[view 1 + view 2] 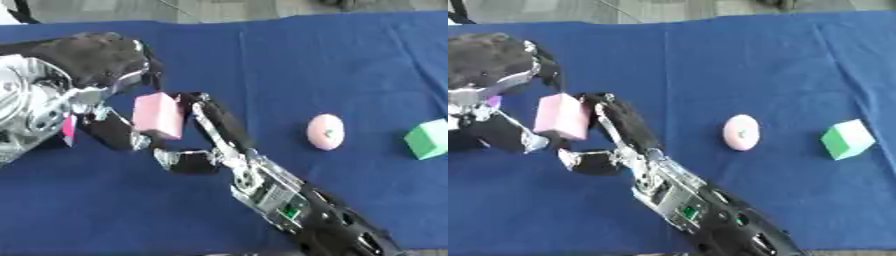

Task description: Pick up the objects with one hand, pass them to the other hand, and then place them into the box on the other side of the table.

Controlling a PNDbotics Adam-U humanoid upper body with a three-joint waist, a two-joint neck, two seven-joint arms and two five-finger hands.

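A pink block point(159, 115) hangs above the blue tablecloth point(350, 65) at the left. My left hand point(103, 67) comes in from the left with its fingers point(112, 131) curled round the block's left side. From the lower right my right hand point(238, 167) reaches up to it. Its bent fingers point(217, 119) reach the block's right face with their tips, and its thumb point(188, 161) sits below the block, apart from it. On the cloth to the right lie a pink round object point(325, 131) with a green spot and a green cube point(429, 139).
A small magenta patch point(67, 128) shows behind my left arm at the left edge. Grey floor point(219, 7) runs past the far edge of the table. My right forearm point(315, 215) crosses the lower middle of the cloth.
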